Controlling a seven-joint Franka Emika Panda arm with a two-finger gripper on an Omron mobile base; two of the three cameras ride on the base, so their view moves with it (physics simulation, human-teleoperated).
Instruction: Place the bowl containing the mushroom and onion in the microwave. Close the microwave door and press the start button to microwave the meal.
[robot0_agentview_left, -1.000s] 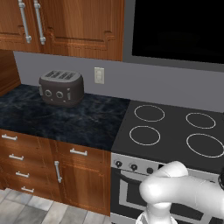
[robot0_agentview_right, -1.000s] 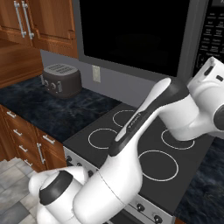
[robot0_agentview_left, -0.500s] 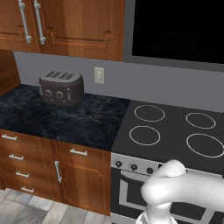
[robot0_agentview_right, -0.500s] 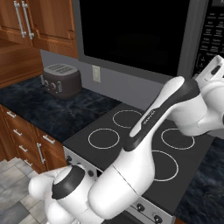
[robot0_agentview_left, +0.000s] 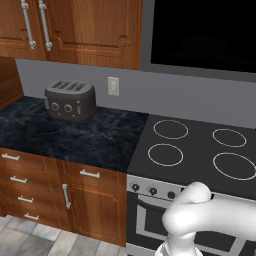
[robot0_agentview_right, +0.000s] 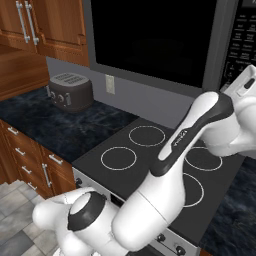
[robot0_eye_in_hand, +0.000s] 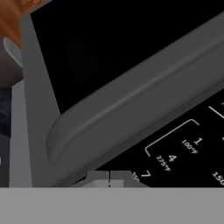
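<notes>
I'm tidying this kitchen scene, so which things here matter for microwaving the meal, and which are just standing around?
Job:
- microwave, over the stove
- microwave door, closed
- keypad
- tool, shut, right up at the keypad

Just there:
- toaster
- stove
- wall outlet
- cabinets

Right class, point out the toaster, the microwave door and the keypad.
toaster (robot0_agentview_left: 69, 100), left base view, front face.
microwave door (robot0_agentview_right: 150, 37), right base view, dark window.
keypad (robot0_eye_in_hand: 183, 151), hand view, number buttons.
</notes>
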